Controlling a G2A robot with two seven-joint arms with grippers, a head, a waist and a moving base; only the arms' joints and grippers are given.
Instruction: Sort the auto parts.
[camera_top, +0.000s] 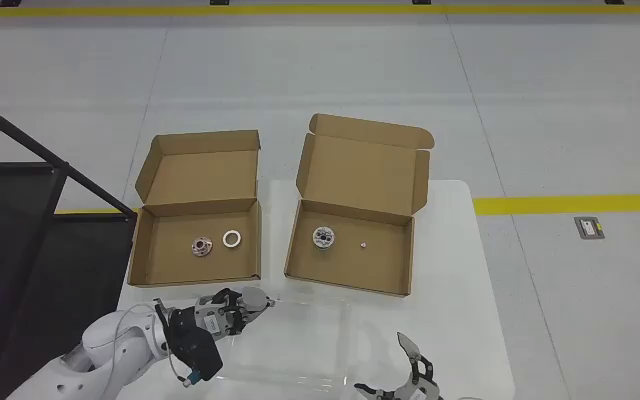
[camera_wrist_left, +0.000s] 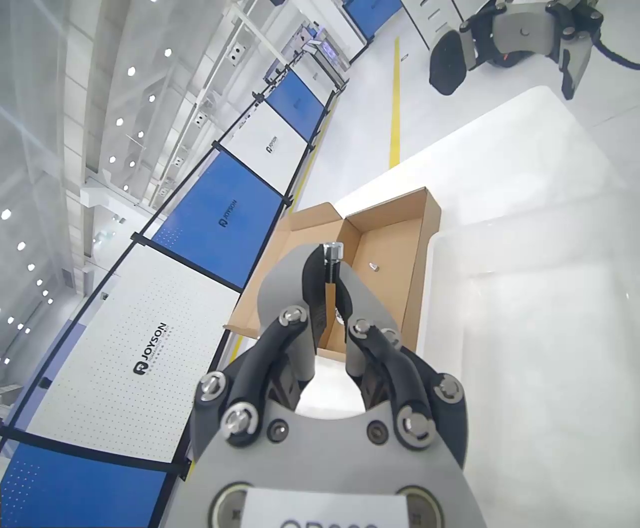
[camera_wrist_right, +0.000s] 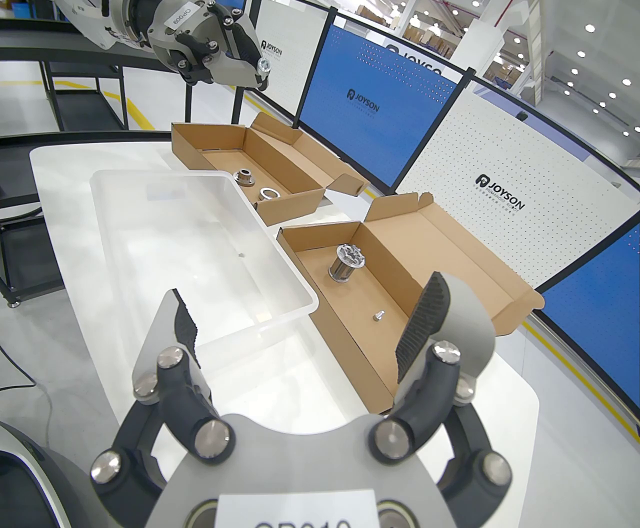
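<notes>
My left gripper (camera_top: 250, 300) (camera_wrist_left: 330, 260) hangs above the front left of the table, shut on a small silver bolt (camera_wrist_left: 332, 251) (camera_wrist_right: 263, 64). The left cardboard box (camera_top: 145, 262) holds a flanged bushing (camera_top: 202, 245) (camera_wrist_right: 244, 176) and a metal ring (camera_top: 233, 238) (camera_wrist_right: 270, 192). In the right cardboard box (camera_top: 385, 275) (camera_wrist_right: 350, 350) stand a gear-topped cylinder (camera_top: 324, 236) (camera_wrist_right: 345, 262) and a small bolt (camera_top: 363, 242) (camera_wrist_right: 378, 315) (camera_wrist_left: 374, 266). My right gripper (camera_top: 390, 368) (camera_wrist_right: 307, 295) is open and holds nothing, near the table's front edge.
A clear plastic tray (camera_wrist_right: 200, 240) (camera_wrist_left: 525, 300) lies on the white table (camera_top: 460, 300) in front of both boxes. Both box lids stand open toward the far side. A black rack (camera_top: 40, 200) stands left of the table.
</notes>
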